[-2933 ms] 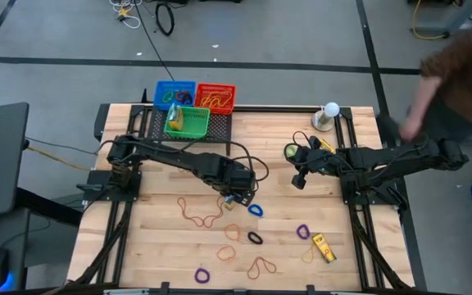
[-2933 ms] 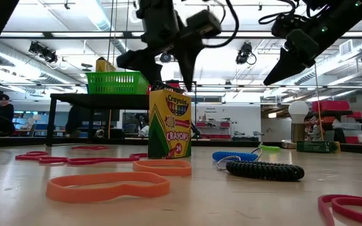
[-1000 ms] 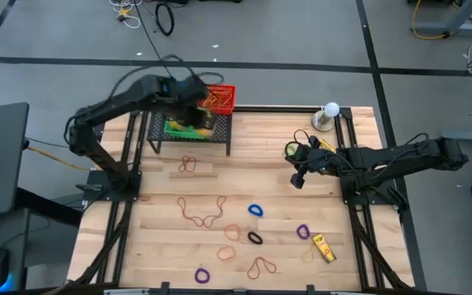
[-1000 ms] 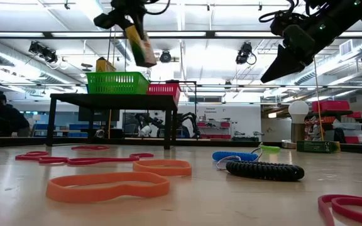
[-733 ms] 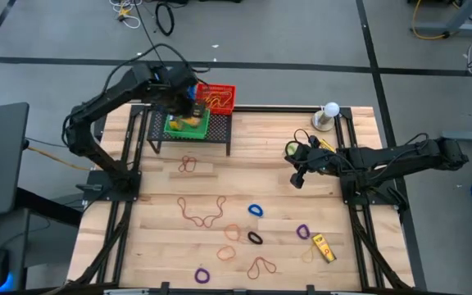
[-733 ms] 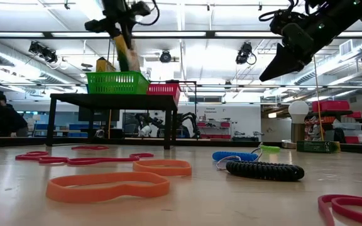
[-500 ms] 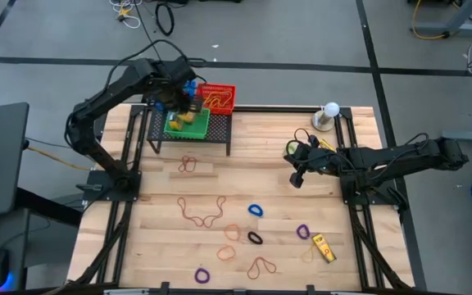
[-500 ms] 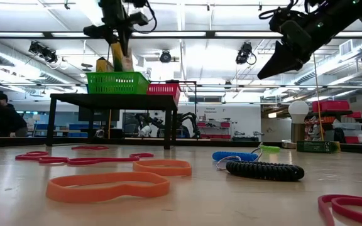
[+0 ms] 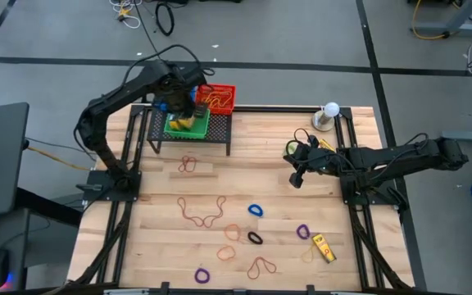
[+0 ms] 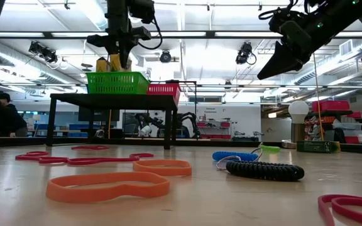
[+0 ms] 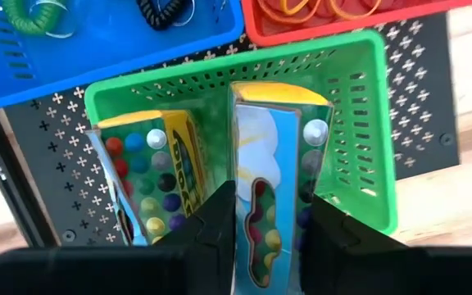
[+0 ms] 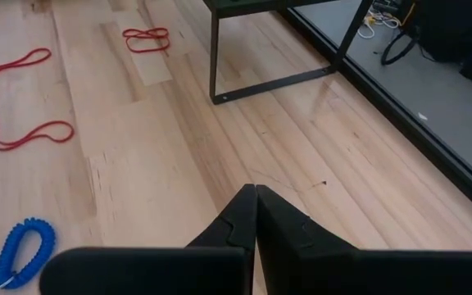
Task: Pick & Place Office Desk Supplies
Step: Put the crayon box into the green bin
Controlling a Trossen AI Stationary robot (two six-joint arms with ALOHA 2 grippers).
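My left gripper [image 9: 180,105] [image 11: 269,205] stands over the green basket [image 11: 373,123] [image 10: 117,83] on the black stand at the far left, shut on a crayon box [image 11: 270,156] [image 10: 114,63] that dips into the basket. A second crayon box [image 11: 147,184] stands in the basket beside it. My right gripper [image 9: 295,179] [image 12: 255,190] hangs shut and empty above the right half of the table. Several rubber bands [image 9: 201,211] and another crayon box [image 9: 324,247] lie flat on the table. My left gripper pinches the crayon box's upper end [image 11: 270,215] between its two fingers [image 11: 220,220], one on each side. The fingers point down from above. The box stands nearly upright, its lower end [image 11: 279,94] inside the green basket; whether it touches the floor cannot be told.
A blue basket [image 9: 170,88] and a red basket [image 9: 216,97] with bands sit behind the green one on the stand [image 9: 220,135]. A white ball on a round base [image 9: 329,111] stands at the far right. Coiled blue and black bands [image 10: 263,168] lie mid-table.
My left gripper has gone up and toward the table's left edge over the stand, carrying the crayon box. The box has turned from a slant high above the baskets to nearly upright, and its lower end now sits in the green basket.
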